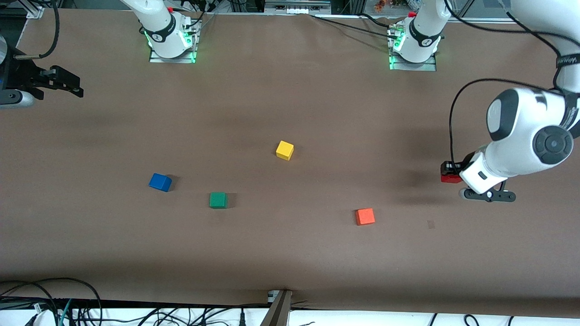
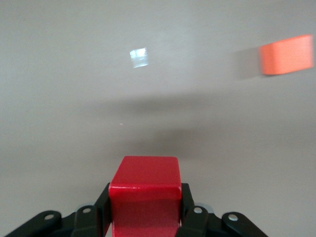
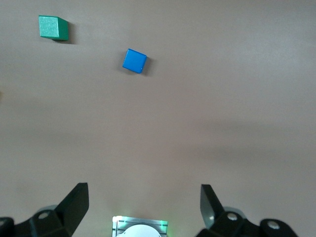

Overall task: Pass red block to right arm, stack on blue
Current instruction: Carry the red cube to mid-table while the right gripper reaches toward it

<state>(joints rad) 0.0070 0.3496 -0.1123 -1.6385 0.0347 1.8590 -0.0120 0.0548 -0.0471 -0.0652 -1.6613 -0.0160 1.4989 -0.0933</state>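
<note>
Front view shows the left gripper (image 1: 449,174) at the left arm's end of the counter (image 1: 290,113), clenched on the red block (image 1: 448,177), which sits between its fingers (image 1: 446,167). The block is lifted well off the counter. Being a cube, the red block has no long axis; in the left wrist view its flat top face (image 2: 144,172) looks up and one side face looks squarely toward the wrist camera, with a black finger (image 2: 186,200) pressed against each of the two adjoining sides. The orange cube (image 1: 364,216) lies on the counter nearer to the front camera than the red block and toward the middle; it also shows in the left wrist view (image 2: 286,54).

The right gripper (image 1: 61,83) waits up in the air at the right arm's end of the counter, its jaws spread apart with nothing between them, as the right wrist view (image 3: 143,207) shows. The blue cube (image 1: 160,182) lies on the counter, turned a little askew, with the green cube (image 1: 218,199) beside it, slightly nearer to the front camera and apart from it. The yellow cube (image 1: 284,150) sits near the counter's middle, well apart from the others.
</note>
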